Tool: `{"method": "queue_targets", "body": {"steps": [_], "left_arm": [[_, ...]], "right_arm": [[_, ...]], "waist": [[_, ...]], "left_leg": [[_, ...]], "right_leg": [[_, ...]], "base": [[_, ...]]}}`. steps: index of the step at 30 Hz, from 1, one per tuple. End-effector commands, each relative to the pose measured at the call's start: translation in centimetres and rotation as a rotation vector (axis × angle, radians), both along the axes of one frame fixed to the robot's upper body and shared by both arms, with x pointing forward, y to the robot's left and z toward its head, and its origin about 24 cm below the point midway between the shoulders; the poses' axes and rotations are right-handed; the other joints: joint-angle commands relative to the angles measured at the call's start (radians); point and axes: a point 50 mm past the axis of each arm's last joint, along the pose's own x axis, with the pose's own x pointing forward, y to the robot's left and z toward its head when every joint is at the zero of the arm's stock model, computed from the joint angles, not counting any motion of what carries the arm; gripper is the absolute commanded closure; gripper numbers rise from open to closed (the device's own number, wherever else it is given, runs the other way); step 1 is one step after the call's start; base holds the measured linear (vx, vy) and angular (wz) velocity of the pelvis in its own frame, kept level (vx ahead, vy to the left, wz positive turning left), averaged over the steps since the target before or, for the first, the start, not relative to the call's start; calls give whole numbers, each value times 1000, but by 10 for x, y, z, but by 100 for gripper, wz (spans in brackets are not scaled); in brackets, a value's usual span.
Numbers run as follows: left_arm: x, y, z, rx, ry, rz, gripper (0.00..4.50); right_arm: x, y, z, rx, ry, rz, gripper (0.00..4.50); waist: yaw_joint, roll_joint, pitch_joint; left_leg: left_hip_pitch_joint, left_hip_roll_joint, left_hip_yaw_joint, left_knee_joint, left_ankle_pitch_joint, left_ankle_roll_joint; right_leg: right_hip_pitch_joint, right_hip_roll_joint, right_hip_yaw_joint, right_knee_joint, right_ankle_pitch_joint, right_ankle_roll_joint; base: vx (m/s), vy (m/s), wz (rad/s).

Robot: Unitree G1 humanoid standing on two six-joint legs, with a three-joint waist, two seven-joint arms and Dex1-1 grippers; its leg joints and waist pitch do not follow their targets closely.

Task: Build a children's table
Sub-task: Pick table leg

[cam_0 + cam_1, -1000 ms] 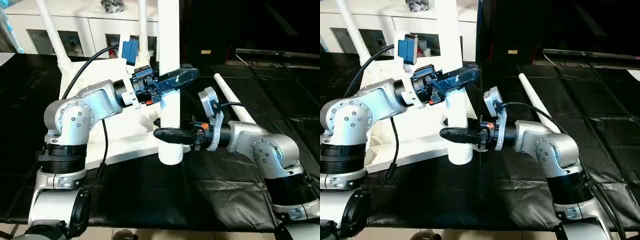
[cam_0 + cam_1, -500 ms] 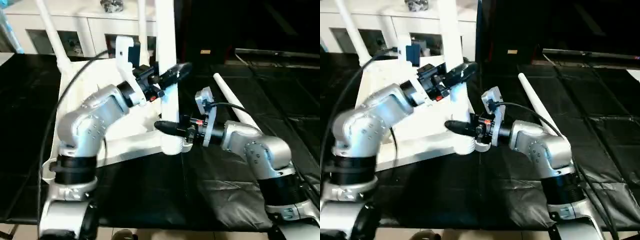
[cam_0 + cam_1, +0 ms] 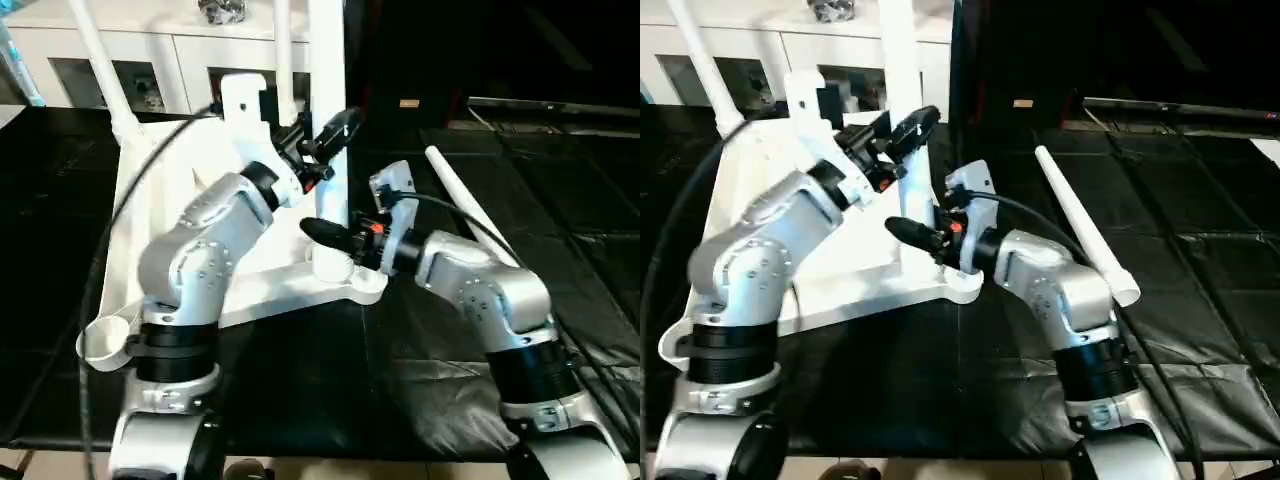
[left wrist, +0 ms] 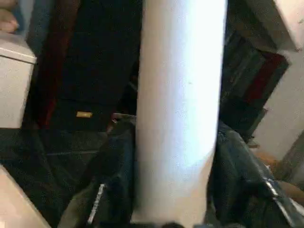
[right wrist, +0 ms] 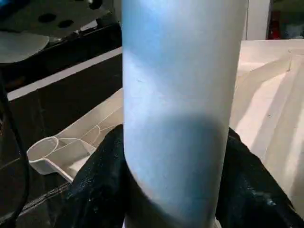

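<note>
The white table top [image 3: 270, 288] lies upside down on the black mat. Two legs stand upright at its far corners [image 3: 95, 60] [image 3: 283, 50]. A third leg [image 3: 328, 70] stands nearly upright, its thick lower end at the near right corner socket [image 3: 352, 282]. My left gripper [image 3: 335, 130] is shut on this leg higher up, black fingers [image 4: 118, 180] on both sides of it. My right gripper [image 3: 318, 232] is shut on the same leg [image 5: 183, 95] just above the socket. How deep the end sits I cannot tell. A fourth leg [image 3: 470, 205] lies loose on the mat to the right.
The near left corner socket [image 3: 105, 340] stands open with nothing in it. A white cabinet [image 3: 150, 45] runs along the back. My left arm's black cable [image 3: 125, 200] arcs over the table top. The black mat [image 3: 300, 380] spreads in front and to the right.
The held leg has moved from beyond the top's near edge back onto the near right corner socket. Both arms went with it, and the left forearm has swung more upright.
</note>
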Motion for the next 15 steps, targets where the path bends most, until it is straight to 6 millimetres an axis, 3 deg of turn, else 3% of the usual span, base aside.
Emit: {"method": "queue_targets", "body": {"steps": [1, 8, 9, 15], "left_arm": [[1, -4, 2, 6, -5, -2, 250], [2, -2, 4, 17, -20, 2, 268], [3, -1, 4, 19, -22, -1, 268], [4, 2, 10, 60, -55, -58, 269]], "right_arm": [[0, 1, 4, -7, -32, -7, 257], [-1, 4, 4, -14, -64, -3, 257], [-1, 4, 5, -5, -61, 1, 201], [-3, -4, 12, 33, -41, 84, 166]], "waist": [[0, -4, -80], [-1, -2, -79], [-1, -3, -79], [2, -1, -80]], "left_leg": [[16, 42, -17, -63, -118, -8], [17, 43, -18, -64, -133, -12], [17, 43, -18, -63, -132, -11], [20, 44, -19, -64, -131, -6]], "right_leg": [[58, -91, 62, -74, -178, -94], [58, -92, 62, -72, -174, -102], [58, -92, 62, -72, -173, -103], [57, -91, 62, -71, -176, -98]], "base": [[0, 0, 0], [0, 0, 0], [0, 0, 0], [0, 0, 0]]}}
